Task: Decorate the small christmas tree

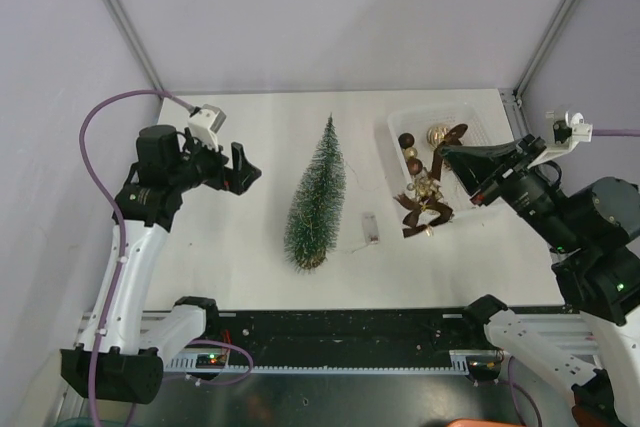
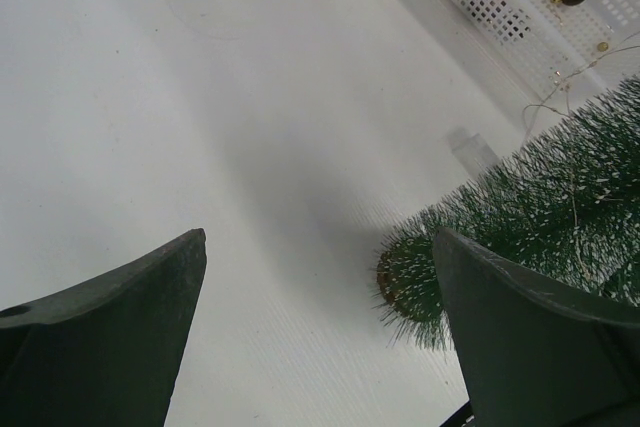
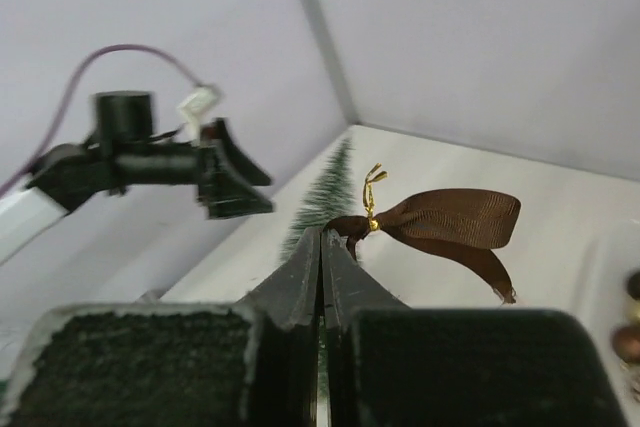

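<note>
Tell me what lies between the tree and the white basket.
A small clear plastic piece lies on the table between the small christmas tree and the white basket, seen in the top external view.

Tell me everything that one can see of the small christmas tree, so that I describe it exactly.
The small christmas tree is a slim cone of dark green bristles with white frosted ends, on a small round brown base. It seems to stand upright on the white table, near the middle, tip up, base down. The left pincer and the right pincer are both apart from it.
</note>
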`<action>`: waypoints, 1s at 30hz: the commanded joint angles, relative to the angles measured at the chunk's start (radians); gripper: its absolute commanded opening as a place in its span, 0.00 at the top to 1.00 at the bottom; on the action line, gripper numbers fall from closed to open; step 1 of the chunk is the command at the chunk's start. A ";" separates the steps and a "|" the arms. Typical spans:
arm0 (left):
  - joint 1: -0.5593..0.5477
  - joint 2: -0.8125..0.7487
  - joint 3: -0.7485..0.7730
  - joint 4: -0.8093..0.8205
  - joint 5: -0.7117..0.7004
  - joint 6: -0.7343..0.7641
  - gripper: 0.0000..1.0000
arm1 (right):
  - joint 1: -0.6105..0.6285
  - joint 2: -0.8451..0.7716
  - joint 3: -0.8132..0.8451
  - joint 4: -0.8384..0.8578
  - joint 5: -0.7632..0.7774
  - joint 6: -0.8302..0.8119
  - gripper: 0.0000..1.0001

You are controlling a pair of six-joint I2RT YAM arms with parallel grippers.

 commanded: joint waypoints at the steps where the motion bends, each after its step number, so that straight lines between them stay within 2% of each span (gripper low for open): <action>1: 0.008 -0.037 0.002 0.015 0.031 -0.023 0.00 | 0.005 0.026 0.062 0.105 -0.267 0.048 1.00; 10: 0.008 -0.058 0.010 0.015 0.126 -0.031 0.00 | 0.005 0.087 0.110 0.262 -0.481 0.143 1.00; 13: 0.008 -0.078 0.006 0.021 0.210 -0.018 0.00 | 0.014 0.110 0.104 0.312 -0.515 0.162 1.00; 17: 0.008 -0.068 0.019 0.025 0.214 -0.028 0.00 | 0.082 0.156 0.110 0.331 -0.507 0.126 1.00; 20: 0.008 -0.061 0.025 0.025 0.209 -0.032 0.00 | 0.198 0.207 0.144 0.276 -0.421 0.032 1.00; 24: 0.008 -0.062 0.032 0.025 0.224 -0.034 0.00 | 0.447 0.312 0.220 0.137 -0.206 -0.144 1.00; 26: 0.008 -0.071 0.032 0.025 0.232 -0.033 0.00 | 0.528 0.391 0.272 0.078 -0.093 -0.218 1.00; 30: 0.008 -0.104 0.030 0.026 0.259 -0.011 0.00 | 0.582 0.502 0.342 0.018 0.045 -0.305 1.00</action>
